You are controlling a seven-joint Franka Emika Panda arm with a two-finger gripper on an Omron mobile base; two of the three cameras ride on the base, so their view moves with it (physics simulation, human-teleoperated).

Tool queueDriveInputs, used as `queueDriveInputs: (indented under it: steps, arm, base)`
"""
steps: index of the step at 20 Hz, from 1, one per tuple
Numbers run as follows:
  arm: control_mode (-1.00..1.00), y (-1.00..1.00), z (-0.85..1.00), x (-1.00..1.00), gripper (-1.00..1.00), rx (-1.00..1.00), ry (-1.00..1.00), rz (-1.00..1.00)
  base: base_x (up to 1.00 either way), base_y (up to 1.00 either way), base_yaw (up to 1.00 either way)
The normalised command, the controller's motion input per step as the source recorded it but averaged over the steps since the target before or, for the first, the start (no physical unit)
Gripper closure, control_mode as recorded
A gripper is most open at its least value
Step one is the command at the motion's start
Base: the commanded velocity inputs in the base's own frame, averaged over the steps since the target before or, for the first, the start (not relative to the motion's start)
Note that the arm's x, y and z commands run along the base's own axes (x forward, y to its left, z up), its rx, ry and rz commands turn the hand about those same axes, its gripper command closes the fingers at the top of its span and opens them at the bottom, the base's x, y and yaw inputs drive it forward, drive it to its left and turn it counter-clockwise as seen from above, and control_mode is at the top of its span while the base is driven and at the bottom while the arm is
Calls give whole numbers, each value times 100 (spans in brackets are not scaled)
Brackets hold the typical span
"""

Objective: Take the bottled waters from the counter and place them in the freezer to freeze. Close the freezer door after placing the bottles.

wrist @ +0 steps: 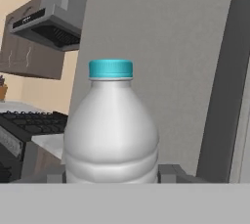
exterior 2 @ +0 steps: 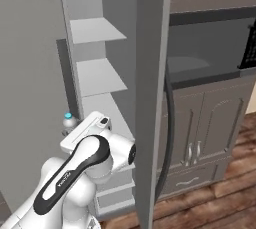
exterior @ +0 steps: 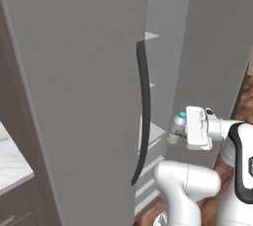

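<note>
One bottle (wrist: pixel 111 130), the clear greyish one with the teal cap, sits between the gripper (wrist: pixel 111 174) fingertips at the bottom centre of the hand view; the jaws are closed against its sides, so it is held. In the left base view the bottle (exterior: pixel 177 127) pokes out of the hand at centre right, pointing toward the gap into the freezer (exterior: pixel 163 47). In the right base view its cap (exterior 2: pixel 68 117) shows at centre left, just beside the open compartment's edge.

Risks, as judgement:
- Bottle could clip the edge of the closed door (exterior: pixel 74 96) or its dark handle (exterior: pixel 144 111), which hangs close to the left of the hand in the left base view. A knock there may twist the bottle in the grip.
- Grip looks low on the body; the bottle may tip if it meets a shelf lip.
- Swung-out door (exterior 2: pixel 152 98) stands down the middle of the right base view, close beside the arm's elbow (exterior 2: pixel 95 158); the opening is narrow, and a wide swing could hit it.

Surroundings: white shelves (exterior 2: pixel 97 78) rise at upper left of the right base view, apparently bare, though lower shelves are partly hidden by the arm. Grey-brown cabinets (exterior 2: pixel 200 123) at right. Stove (wrist: pixel 29 120) and range hood (wrist: pixel 49 22) at left of the hand view. A corner of marble counter (exterior: pixel 12 166) sits at lower left of the left base view.
</note>
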Motion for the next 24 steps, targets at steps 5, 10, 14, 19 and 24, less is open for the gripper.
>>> queueDriveInputs:
  steps: [5, 10, 14, 19, 24]
  arm:
    - [100, 0, 0, 0, 100, 0, 0, 0]
    - [100, 0, 0, 0, 100, 0, 0, 0]
    - [100, 0, 0, 0, 100, 0, 0, 0]
    - [100, 0, 0, 0, 100, 0, 0, 0]
    - [100, 0, 0, 0, 100, 0, 0, 0]
  base:
    - [3, -4, 25]
    - [15, -22, 19]
    - [25, -33, 5]
    - [24, -35, 0]
    - [18, -27, 0]
